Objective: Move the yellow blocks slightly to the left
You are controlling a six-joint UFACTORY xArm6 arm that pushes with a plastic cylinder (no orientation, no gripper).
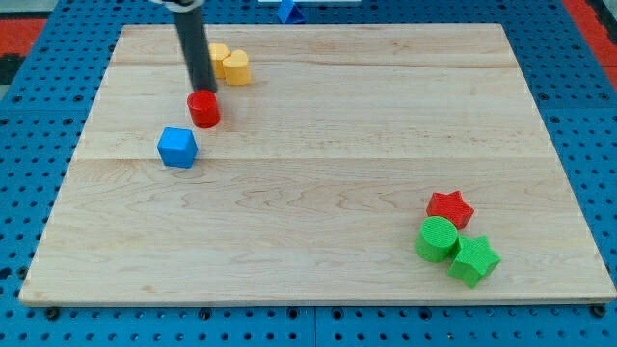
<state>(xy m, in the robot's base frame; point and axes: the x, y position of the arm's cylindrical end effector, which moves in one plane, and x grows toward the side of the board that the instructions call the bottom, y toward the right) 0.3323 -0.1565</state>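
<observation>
In the camera view, my tip (203, 87) is resting just above the red cylinder (203, 109), left of the yellow blocks (229, 65) sitting near the bench's (318, 193) top-left. There being no gripper, nothing is being grasped. Light, rigid and slippery-looking, the yellow pair are touching, one heart-shaped; pushing their right faces seems best.

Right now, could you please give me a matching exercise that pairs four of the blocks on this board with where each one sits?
Blocks:
1. red cylinder
2. blue block
3. red star
4. yellow blocks

Places:
A. view's lower right, above the green blocks
B. just below my tip
C. near the view's top, right of the rod
D. below-left of the red cylinder

Pairs: 1-B, 2-D, 3-A, 4-C
</observation>
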